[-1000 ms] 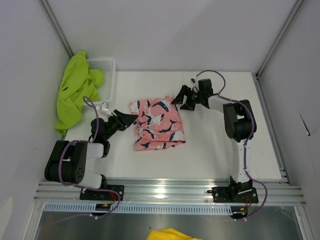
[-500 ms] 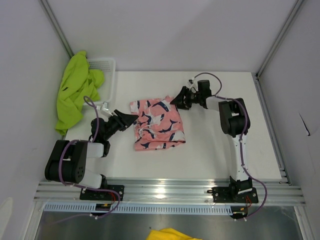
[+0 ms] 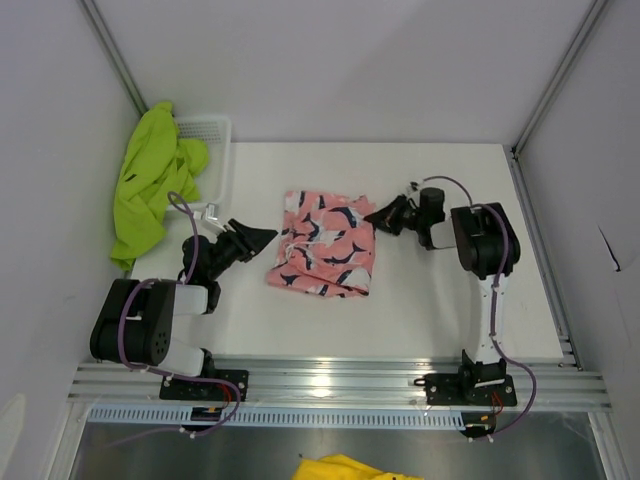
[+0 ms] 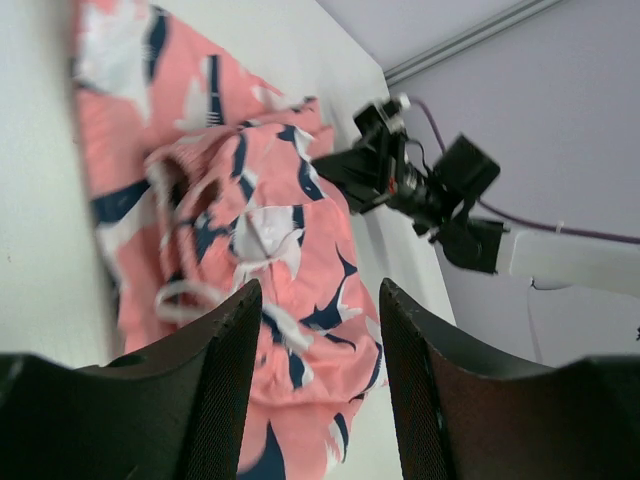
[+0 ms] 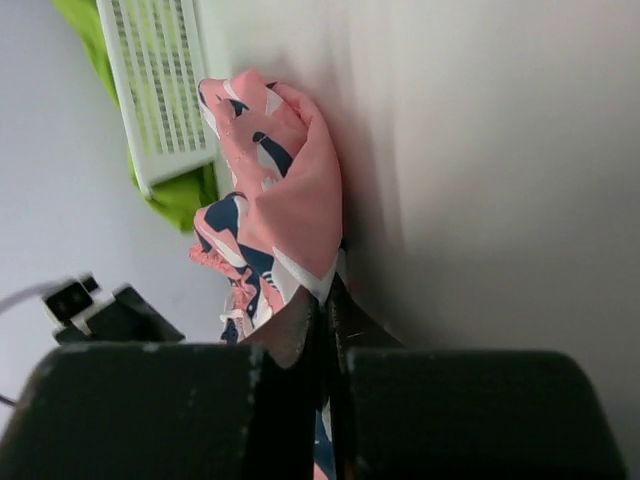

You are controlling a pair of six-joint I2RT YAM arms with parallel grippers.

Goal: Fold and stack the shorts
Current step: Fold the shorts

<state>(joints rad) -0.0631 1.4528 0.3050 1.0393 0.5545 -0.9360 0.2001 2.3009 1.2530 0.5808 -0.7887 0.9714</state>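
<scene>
The pink shorts with navy-and-white print lie rumpled mid-table. My right gripper is at their far right corner, shut on the hem; in the right wrist view its jaws pinch the white-edged pink fabric. My left gripper rests just left of the shorts, open and holding nothing; in its wrist view the fingers frame the pink cloth below, apart from it. The lime green shorts hang over the basket at the far left.
A white mesh basket stands at the table's back left corner, partly under the green shorts. Grey walls close in the table on three sides. An aluminium rail runs along the near edge.
My right gripper has gone from open to shut on the pink shorts' corner and drawn back to the right. The shorts slid right and turned a little. The left arm stayed still.
</scene>
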